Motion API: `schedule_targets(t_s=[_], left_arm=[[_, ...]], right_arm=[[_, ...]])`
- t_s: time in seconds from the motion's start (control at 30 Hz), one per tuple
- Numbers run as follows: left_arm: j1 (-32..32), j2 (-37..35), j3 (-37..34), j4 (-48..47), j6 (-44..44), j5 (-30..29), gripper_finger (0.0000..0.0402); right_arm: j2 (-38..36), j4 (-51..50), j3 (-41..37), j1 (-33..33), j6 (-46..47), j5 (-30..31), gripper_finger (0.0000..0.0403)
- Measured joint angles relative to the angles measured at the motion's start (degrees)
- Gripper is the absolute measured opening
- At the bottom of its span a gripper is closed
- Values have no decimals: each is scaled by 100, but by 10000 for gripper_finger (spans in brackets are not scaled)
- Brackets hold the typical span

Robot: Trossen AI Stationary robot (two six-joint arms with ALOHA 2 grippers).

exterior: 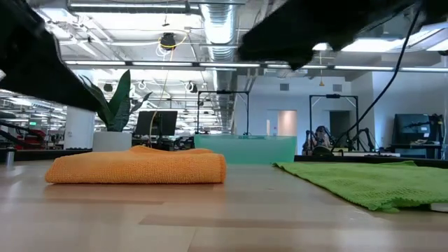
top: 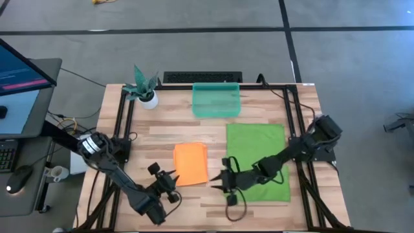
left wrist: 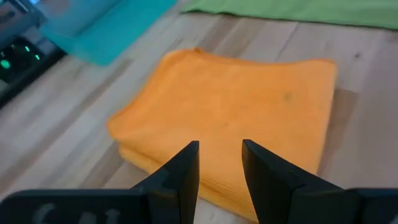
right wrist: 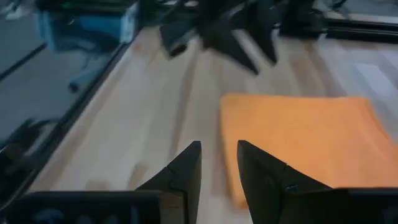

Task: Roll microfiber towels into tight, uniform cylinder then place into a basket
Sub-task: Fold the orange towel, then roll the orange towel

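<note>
The orange towel [top: 191,164] lies folded in several layers on the table's near middle; it also shows in the low view [exterior: 140,168]. The green towel [top: 257,162] lies spread flat to its right. The teal basket [top: 216,99] stands at the far middle. My left gripper [top: 172,177] hovers at the orange towel's near left corner [left wrist: 155,162], fingers a little apart and empty. My right gripper [top: 218,181] hovers between the two towels, just off the orange towel's near right corner [right wrist: 233,106], fingers a little apart and empty.
A plant in a white pot [top: 147,94] stands at the far left, beside the basket. Black frame rails [top: 123,123] run along the table's left and right sides. Bare wood lies between the towels and the basket.
</note>
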Motion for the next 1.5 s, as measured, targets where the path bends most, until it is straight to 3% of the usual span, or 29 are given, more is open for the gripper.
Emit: schedule_targets(t_s=[0.23,0.5,0.7,0.97,1.23,1.5], left_arm=[[187,0,-426,1380,759,165,114],[486,-2,-438,1573,1197,736,114],[619,4,-440,1567,1258,1290,114],[754,9,-440,1569,1380,1726,114],[668,-271,-437,1522,1891,1129,114],[198,-1140,-437,1495,2934,869,114]], right_arm=[[805,312,217,-490,342,-352,79],[1646,282,800,-660,318,-642,7],[1798,-345,947,-752,807,-837,23],[1783,-552,971,-768,1046,-876,5],[1589,-785,943,-752,999,-876,26],[582,-1531,945,-513,507,-803,33]])
